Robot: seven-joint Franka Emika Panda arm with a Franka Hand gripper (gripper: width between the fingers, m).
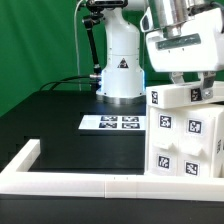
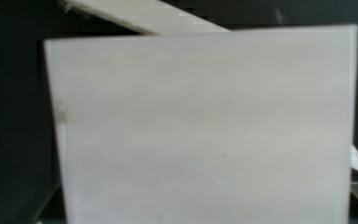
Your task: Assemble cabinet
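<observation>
Cabinet fills the exterior view's right side, a white box-shaped body with black-and-white square markers on the faces turned toward us. We see an upper block with markers sitting on a larger lower part, which also carries markers. It stands on the black table, just behind the low white border frame that runs along the near edge and turns back along the exterior view's left.

We find the gripper directly above the cabinet, its white housing hanging from the top of the picture, with light grey fingers reaching down to the top of the upper block. The fingers grip the block and stand wide apart.

We see the marker board lying flat on the table toward the middle, beside the cabinet on the exterior view's left and apart from it. Behind the board stands the arm's white base, with a green backdrop beyond it.

In the wrist view we see mostly one plain white panel, very close and blurred, with a white bar crossing at a slant behind it against the dark. We cannot tell which face of the cabinet this panel is.
</observation>
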